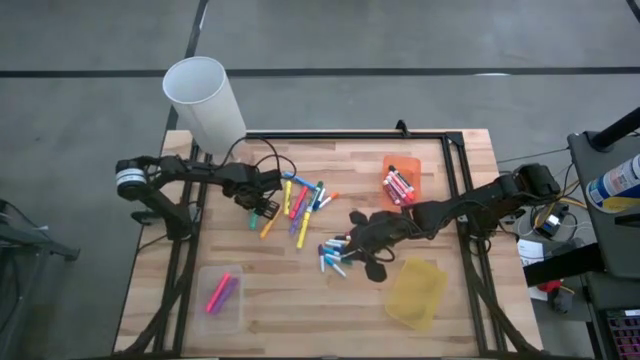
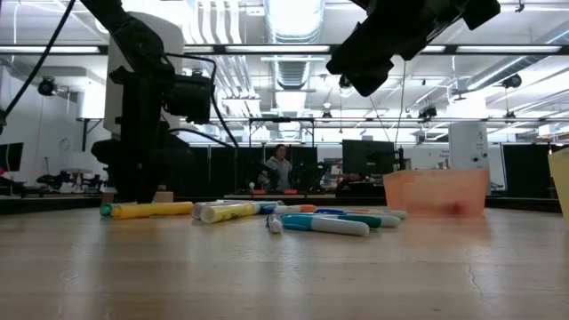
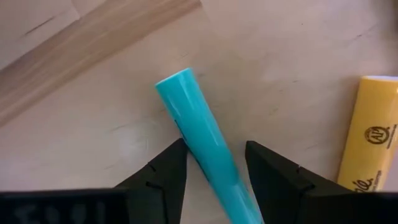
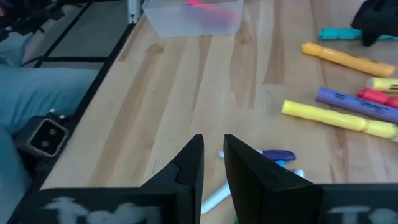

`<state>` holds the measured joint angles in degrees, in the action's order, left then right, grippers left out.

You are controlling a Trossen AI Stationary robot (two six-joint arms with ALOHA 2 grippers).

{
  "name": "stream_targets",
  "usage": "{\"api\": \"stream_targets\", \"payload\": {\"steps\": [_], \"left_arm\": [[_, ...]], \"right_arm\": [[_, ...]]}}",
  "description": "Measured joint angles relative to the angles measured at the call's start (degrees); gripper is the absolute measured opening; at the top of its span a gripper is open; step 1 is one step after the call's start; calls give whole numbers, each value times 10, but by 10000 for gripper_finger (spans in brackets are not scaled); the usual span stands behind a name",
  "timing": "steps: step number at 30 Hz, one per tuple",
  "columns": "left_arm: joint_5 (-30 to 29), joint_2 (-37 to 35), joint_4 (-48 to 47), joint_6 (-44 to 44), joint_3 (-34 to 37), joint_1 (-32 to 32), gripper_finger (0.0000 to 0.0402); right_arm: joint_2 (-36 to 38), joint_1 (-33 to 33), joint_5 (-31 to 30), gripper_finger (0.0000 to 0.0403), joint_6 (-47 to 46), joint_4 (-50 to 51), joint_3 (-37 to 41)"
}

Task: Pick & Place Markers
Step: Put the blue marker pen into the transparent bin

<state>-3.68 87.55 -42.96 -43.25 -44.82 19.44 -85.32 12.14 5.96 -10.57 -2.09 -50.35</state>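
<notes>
Many markers [image 1: 300, 205] lie in two loose heaps mid-table: a mixed one, and a blue and white one [image 1: 335, 255]. In the low view they form a row [image 2: 320, 222]. My left gripper [image 1: 262, 205] is low at the mixed heap's left edge. It is open, with its fingers astride a teal marker [image 3: 199, 134] that lies flat beside a yellow one [image 3: 370, 134]. My right gripper [image 4: 213, 152] hangs raised over the blue heap [image 1: 362, 238]. Its fingers are shut to a narrow slit with nothing between them. My left gripper comes from above with its fingers across the teal marker's barrel. One finger's inner edge [image 3: 179, 155] meets the barrel [image 3: 205, 146], and the other finger [image 3: 261, 162] stands a small gap off it. The marker lies flat on the wood.
An orange bin [image 1: 400, 178] holds red and pink markers at the far right. A yellow bin [image 1: 417, 292] sits near right. A clear bin [image 1: 222, 296] with pink and purple markers sits near left. A tall white tub [image 1: 205, 100] stands at the far left corner.
</notes>
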Motion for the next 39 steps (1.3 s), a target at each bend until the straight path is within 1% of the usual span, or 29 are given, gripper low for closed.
{"api": "stream_targets", "payload": {"steps": [2,4,9,10,13,17,20,24,26,28,30,31,35,39], "left_arm": [[2,0,1,2,0,0,150],[7,0,1,3,-1,2,130],[18,0,-5,35,-3,10,51],[20,0,-6,37,-3,12,46],[22,-5,-23,37,-3,15,46],[31,-23,-96,53,-16,15,46],[32,-52,-176,55,-34,15,46],[37,-113,-265,33,-69,13,46],[55,-152,-303,6,-84,7,46],[84,-196,-320,-33,-95,-7,46],[117,-242,-332,-83,-100,-31,46],[122,-265,-336,-117,-101,-48,46],[115,-343,-335,-264,-100,-143,46],[61,-372,-317,-377,-100,-251,48]], "right_arm": [[0,0,-2,57,0,0,0],[0,0,-2,57,0,0,0],[0,0,-2,57,0,0,0],[0,0,-2,57,0,0,0],[0,0,-2,57,0,0,0],[0,0,-2,57,0,0,0],[0,0,-2,57,2,0,0],[0,0,-2,57,7,0,5],[0,0,-3,57,11,0,7],[0,0,-17,57,11,1,9],[0,0,-26,57,12,1,10],[0,0,-30,57,12,1,10],[0,0,-30,57,16,1,11],[0,0,-31,57,18,1,12]]}}
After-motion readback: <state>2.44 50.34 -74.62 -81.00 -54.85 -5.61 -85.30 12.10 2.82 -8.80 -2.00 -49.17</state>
